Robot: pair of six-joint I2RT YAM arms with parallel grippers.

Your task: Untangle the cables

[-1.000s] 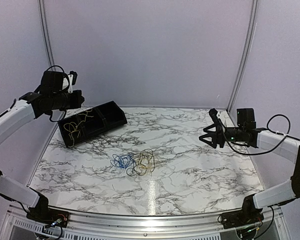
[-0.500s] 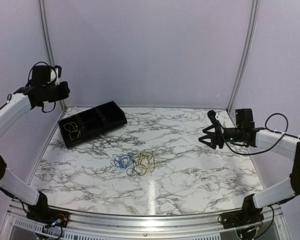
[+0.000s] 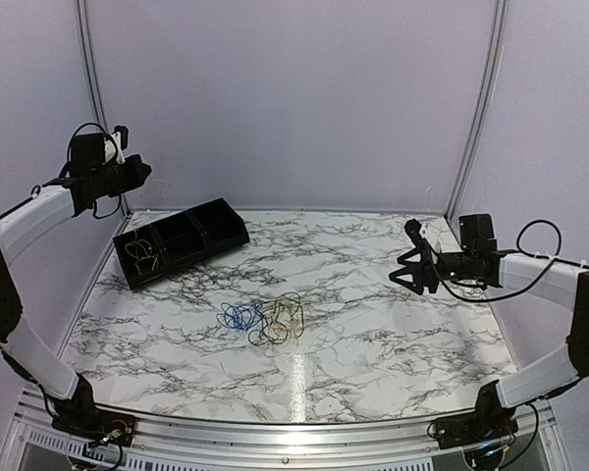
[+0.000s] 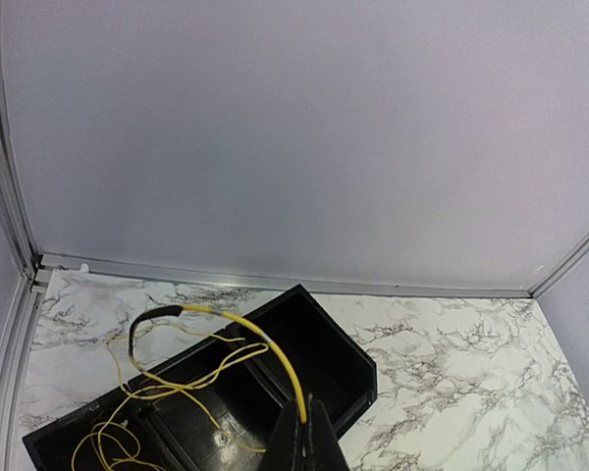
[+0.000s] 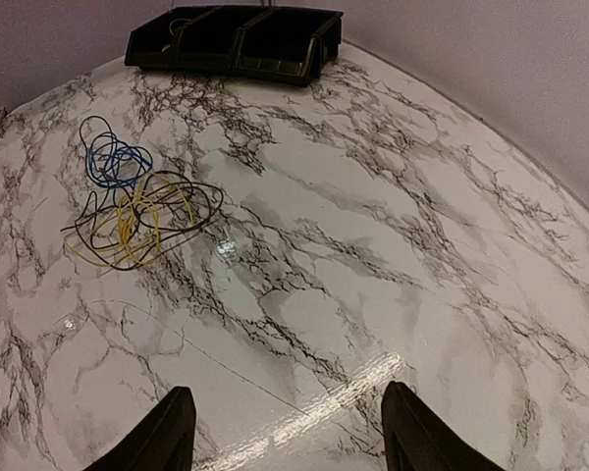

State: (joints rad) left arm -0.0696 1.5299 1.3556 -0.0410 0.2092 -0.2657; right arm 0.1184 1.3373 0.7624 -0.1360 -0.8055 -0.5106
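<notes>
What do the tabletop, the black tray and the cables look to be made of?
The tabletop looks like glossy marble-patterned laminate or film; it mirrors light. The tray seems matte black plastic, moulded dividers. The cables are thin wires in coloured, plastic-looking sheaths, lying in loops.

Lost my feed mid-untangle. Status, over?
Left gripper shut on yellow cable, which trails down into black tray. Right gripper open, empty. Blue-yellow-black tangle lies mid-table, untouched. Nothing blocking.

Left end effector (image 4: 305, 414) pinches a yellow cable (image 4: 239, 318); its loops trail into the black tray (image 4: 336, 345).
</notes>
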